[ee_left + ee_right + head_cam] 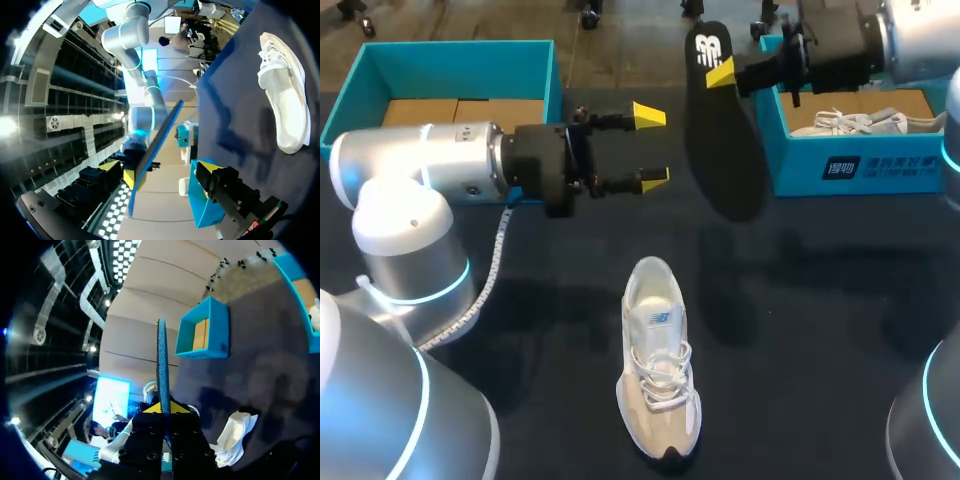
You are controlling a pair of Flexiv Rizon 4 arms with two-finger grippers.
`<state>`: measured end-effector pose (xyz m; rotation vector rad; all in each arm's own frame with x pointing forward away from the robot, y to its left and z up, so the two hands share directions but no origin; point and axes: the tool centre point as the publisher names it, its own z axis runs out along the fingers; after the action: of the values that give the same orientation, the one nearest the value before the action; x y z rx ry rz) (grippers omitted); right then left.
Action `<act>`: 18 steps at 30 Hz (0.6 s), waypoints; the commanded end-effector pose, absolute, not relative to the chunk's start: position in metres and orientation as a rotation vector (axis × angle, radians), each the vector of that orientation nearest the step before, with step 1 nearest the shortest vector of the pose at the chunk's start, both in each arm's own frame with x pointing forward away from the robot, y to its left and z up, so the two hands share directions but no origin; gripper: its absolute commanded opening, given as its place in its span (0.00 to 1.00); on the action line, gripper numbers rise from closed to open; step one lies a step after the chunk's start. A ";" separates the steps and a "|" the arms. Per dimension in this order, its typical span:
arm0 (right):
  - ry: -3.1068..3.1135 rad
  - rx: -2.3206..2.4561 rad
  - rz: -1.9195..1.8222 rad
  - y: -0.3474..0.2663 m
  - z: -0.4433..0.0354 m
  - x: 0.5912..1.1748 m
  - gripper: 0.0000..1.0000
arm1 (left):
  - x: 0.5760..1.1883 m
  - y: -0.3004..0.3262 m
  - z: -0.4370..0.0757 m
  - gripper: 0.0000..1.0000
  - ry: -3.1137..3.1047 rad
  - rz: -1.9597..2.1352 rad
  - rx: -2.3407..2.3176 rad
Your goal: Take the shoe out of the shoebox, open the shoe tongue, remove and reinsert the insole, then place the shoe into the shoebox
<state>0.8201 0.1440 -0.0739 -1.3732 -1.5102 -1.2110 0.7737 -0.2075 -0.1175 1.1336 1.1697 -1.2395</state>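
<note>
Upper centre, the right gripper (722, 73) pinches the black insole (725, 150) at its heel end; likely light and floppy, it wants steadying near its toe by the left gripper (652, 146), spread apart alongside, while the shoe (660, 365) lies lower centre.

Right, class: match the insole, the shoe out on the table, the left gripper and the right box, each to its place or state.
Column one:
1. insole
2. shoe
3. left gripper
4. right box

Column two:
a. open, holding nothing
b. pinched in the right gripper, off the table
c. has a second shoe inside
d. resting on the dark table

Pairs: 1-b, 2-d, 3-a, 4-c.
</note>
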 end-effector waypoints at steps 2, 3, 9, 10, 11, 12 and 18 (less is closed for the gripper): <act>-1.496 -1.351 -1.212 0.155 -0.085 0.830 0.00 | 0.777 -0.216 -0.117 1.00 1.179 -1.221 1.136; -1.496 -1.351 -1.212 0.155 -0.085 0.830 0.00 | 0.777 -0.216 -0.117 1.00 1.179 -1.221 1.136; -1.481 -1.347 -1.180 0.157 -0.087 0.832 0.00 | 0.777 -0.218 -0.118 1.00 1.179 -1.220 1.137; -1.468 -1.346 -1.164 0.158 -0.090 0.833 0.00 | 0.778 -0.219 -0.119 1.00 1.180 -1.217 1.143; -1.450 -1.343 -1.141 0.160 -0.093 0.834 0.00 | 0.778 -0.221 -0.119 1.00 1.171 -1.218 1.146; -1.437 -1.342 -1.130 0.160 -0.095 0.834 0.00 | 0.778 -0.221 -0.120 1.00 1.165 -1.223 1.147; -1.375 -1.366 -1.064 0.160 -0.104 0.832 0.00 | 0.785 -0.230 -0.122 1.00 1.157 -1.199 1.152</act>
<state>0.8267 0.1568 -0.1020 -1.3636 -1.3779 -1.0818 0.7802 -0.2196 -0.1199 1.1542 1.1594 -1.2008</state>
